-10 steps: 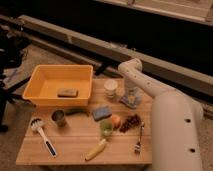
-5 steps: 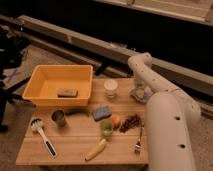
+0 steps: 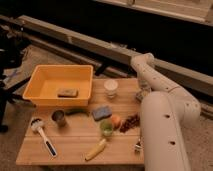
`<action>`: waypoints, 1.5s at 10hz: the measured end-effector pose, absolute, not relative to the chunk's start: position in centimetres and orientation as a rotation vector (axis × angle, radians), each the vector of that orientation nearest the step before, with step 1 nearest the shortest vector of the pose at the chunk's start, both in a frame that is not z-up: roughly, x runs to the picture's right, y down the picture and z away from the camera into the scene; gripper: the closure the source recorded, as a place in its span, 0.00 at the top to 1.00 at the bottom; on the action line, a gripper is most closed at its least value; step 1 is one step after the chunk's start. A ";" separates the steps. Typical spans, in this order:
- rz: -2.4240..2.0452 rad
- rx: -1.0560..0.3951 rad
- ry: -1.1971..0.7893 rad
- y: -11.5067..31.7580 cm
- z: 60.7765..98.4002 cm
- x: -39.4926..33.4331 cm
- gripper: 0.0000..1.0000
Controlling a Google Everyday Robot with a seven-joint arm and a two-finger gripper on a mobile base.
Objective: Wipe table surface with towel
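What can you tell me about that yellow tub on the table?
The yellow tub is a rectangular open bin, plastic by its look, with sloping walls and a thicker rim. It stands upright on the back left part of the wooden table. One small dark block lies flat on its floor, and otherwise it looks empty. The robot's gripper is over at the table's right edge, well apart from the tub and not touching it.

A wooden table [image 3: 75, 145] carries a yellow bin [image 3: 34, 85] at ten o'clock, a white cup [image 3: 110, 87] at one, a blue sponge [image 3: 101, 112] at centre, a brush [image 3: 42, 136] at eight, a banana [image 3: 95, 149] at six and grapes [image 3: 131, 122] at three. The gripper [image 3: 143, 94] hangs at its two o'clock edge.
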State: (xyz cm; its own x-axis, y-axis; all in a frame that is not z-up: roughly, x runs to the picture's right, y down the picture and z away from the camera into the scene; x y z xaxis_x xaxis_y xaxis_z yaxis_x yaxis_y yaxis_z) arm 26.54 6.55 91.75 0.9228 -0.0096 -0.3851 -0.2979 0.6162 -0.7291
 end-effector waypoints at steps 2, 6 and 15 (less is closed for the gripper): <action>0.089 -0.928 0.364 7.9 90.8 25.2 0.00; -0.081 -0.957 0.295 9.6 89.3 21.4 0.00; -0.185 -0.917 0.083 7.5 91.7 11.5 0.00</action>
State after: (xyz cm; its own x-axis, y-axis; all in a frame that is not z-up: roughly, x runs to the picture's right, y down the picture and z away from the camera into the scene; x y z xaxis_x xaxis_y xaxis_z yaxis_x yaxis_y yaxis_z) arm 11.50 7.48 91.68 0.9810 -0.1941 0.0071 0.1232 0.5937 -0.7952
